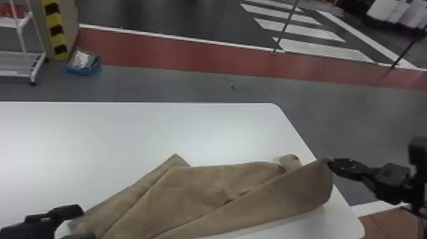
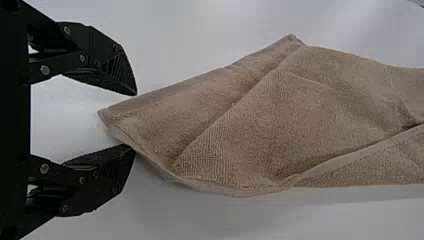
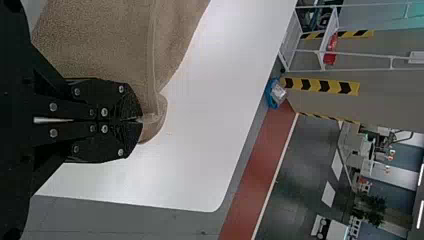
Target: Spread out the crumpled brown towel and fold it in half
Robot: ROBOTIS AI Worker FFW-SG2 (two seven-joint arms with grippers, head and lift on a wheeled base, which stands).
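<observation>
Brown towel [image 1: 197, 190] is on table [image 1: 127, 133], long axis approx. L-R btwn hands. R hand [image 3: 141, 120] pinches its raised R end; L hand [image 2: 134, 120], spread, is nearest the L corner [image 2: 109, 117], prob. next grip; ht. gap unclear.

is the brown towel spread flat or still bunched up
Not spread flat: the brown towel lies in overlapping diagonal folds, one corner lifted in the right gripper.
</observation>
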